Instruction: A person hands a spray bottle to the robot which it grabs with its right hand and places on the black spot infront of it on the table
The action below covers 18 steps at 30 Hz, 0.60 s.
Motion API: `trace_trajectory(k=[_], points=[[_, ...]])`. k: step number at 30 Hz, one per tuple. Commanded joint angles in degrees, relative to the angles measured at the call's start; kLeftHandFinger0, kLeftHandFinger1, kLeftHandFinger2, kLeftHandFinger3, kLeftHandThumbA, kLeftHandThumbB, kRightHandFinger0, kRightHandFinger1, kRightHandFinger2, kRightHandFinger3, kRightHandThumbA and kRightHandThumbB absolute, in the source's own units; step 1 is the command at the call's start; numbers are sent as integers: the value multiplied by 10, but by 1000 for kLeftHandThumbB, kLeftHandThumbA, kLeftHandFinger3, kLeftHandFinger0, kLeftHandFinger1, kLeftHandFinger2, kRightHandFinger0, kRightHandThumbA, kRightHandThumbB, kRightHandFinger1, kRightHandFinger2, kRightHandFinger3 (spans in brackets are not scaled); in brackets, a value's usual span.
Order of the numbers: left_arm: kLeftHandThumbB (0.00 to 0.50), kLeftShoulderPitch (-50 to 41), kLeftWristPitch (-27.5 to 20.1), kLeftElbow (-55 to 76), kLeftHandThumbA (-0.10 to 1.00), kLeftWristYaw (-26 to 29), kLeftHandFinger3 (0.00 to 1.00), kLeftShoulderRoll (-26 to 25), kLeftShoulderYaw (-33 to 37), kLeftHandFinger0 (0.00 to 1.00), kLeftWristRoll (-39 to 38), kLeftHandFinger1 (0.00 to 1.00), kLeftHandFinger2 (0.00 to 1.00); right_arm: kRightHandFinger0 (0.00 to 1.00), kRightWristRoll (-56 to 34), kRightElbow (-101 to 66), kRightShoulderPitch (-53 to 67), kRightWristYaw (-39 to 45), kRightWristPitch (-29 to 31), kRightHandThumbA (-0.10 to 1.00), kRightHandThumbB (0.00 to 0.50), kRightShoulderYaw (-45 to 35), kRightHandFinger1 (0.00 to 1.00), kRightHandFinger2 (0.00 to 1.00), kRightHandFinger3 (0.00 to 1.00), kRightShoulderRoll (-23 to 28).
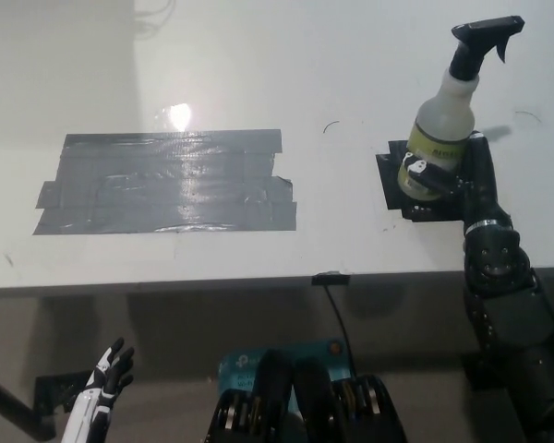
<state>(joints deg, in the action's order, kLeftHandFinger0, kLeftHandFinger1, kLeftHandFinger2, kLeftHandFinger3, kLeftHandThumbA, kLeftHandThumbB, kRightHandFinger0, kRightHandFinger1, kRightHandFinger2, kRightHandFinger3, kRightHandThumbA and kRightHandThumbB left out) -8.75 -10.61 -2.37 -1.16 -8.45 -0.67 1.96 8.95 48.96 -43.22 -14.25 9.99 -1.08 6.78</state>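
A translucent spray bottle (443, 115) with a black trigger top and a yellow-green label stands tilted over the small black spot (399, 188) at the table's right. My black right hand (457, 175) is shut on the bottle's lower body, with its arm reaching in from the bottom right. The bottle's base is hidden by the fingers, so I cannot tell whether it touches the spot. Low at the bottom left, below the table edge, my white left hand (100, 392) hangs at rest with fingers apart, holding nothing.
A large patch of grey tape (166, 181) covers the left middle of the white table (286, 83). The table's front edge runs across the picture just below the spot. A small black clip (328, 277) with a cable sits on that edge.
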Motion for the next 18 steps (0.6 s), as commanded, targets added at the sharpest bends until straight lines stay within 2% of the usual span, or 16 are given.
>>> trace_trajectory(k=[1,2,3,4,5,6,9,14,15,18], points=[[139,-1,-27,5,965,-6,1000,0,1,1000,-3,1000,1000,366,9,3,-10,6,67,436,398,13,662,945,855,15],[139,-1,-27,5,965,-6,1000,0,1,1000,-3,1000,1000,454,11,6,-10,11,74,439,400,17,709,934,851,17],[137,0,-29,3,964,-7,1000,0,1,1000,-5,1000,1000,713,18,9,-8,23,79,459,416,28,912,1000,1000,23],[138,0,-29,3,964,-7,1000,0,1,1000,-5,1000,1000,824,19,7,-6,34,76,475,443,34,1000,1000,1000,27],[146,0,-28,4,966,-7,1000,0,1,1000,-6,1000,1000,1000,9,10,-4,64,80,491,454,39,1000,1000,1000,32],[151,0,-28,4,967,-7,1000,0,1,1000,-5,1000,1000,1000,11,14,-4,72,81,532,491,45,1000,1000,1000,35],[138,0,-29,5,965,-7,1000,0,1,1000,-4,1000,1000,1000,22,18,-5,101,65,703,500,71,1000,1000,1000,52],[149,-2,-26,6,969,-7,1000,1,1,1000,-6,1000,1000,1000,11,8,1,121,59,743,500,82,1000,1000,1000,62],[146,-2,-27,5,974,-8,1000,1,2,1000,-6,1000,1000,1000,9,13,2,114,66,798,500,80,1000,1000,1000,61],[143,-1,-32,2,977,-9,1000,0,2,1000,-6,1000,1000,1000,9,14,4,103,75,848,500,75,1000,1000,1000,60]])
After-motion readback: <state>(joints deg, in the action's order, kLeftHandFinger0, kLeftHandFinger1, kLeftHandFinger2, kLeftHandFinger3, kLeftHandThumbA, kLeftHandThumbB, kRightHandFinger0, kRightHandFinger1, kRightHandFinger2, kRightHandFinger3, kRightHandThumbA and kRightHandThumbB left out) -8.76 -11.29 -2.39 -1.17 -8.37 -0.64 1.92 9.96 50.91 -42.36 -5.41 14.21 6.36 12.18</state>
